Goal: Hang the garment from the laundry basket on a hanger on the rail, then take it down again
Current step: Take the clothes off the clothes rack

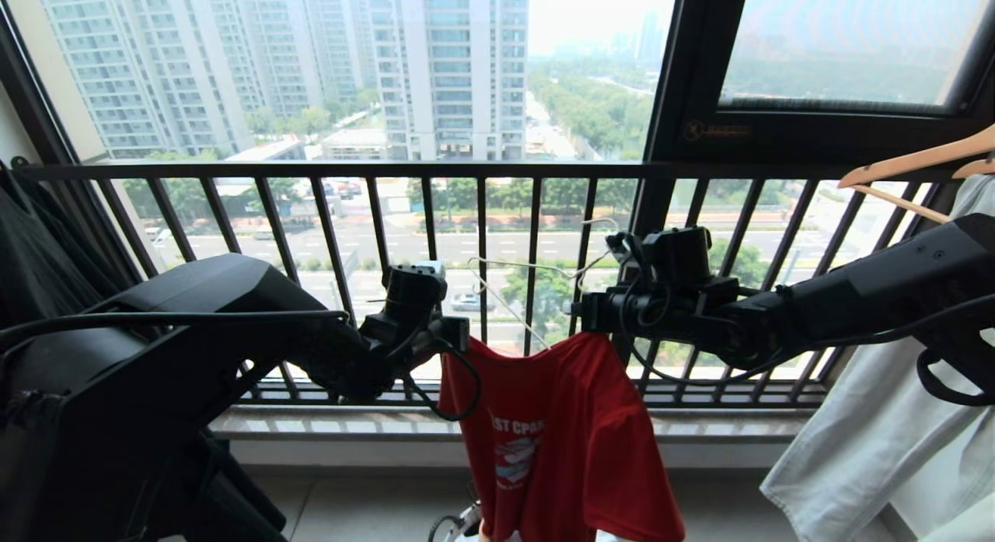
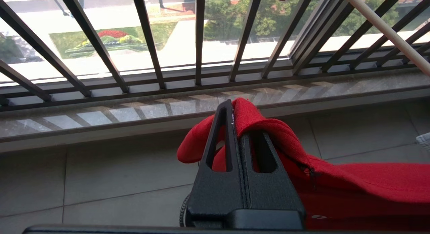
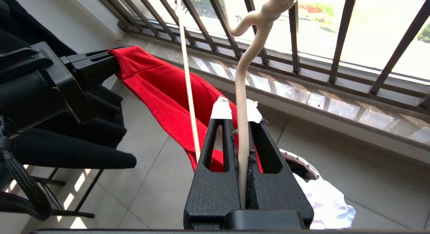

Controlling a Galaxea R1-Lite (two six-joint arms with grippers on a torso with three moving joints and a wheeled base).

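The red garment (image 1: 560, 433) hangs spread between my two grippers in front of the window bars, with its white lettering facing me. My left gripper (image 1: 459, 336) is shut on one top edge of the garment (image 2: 352, 180), and the red cloth folds over its fingertips (image 2: 231, 104). My right gripper (image 1: 581, 312) (image 3: 237, 109) is shut on the thin white hanger (image 3: 241, 103) (image 1: 528, 266), whose wire rises above the shirt. The shirt's other top corner hangs right at this gripper. The laundry basket (image 3: 304, 163) stands on the floor below. The clothes rail is out of view.
The black barred window railing (image 1: 482, 169) stands close ahead over a stone ledge (image 2: 168, 109). Light wooden hangers (image 1: 917, 165) and a pale cloth (image 1: 878, 449) hang at the right. A black garment (image 1: 31, 246) hangs at the left. White cloth (image 3: 329, 200) spills from the basket.
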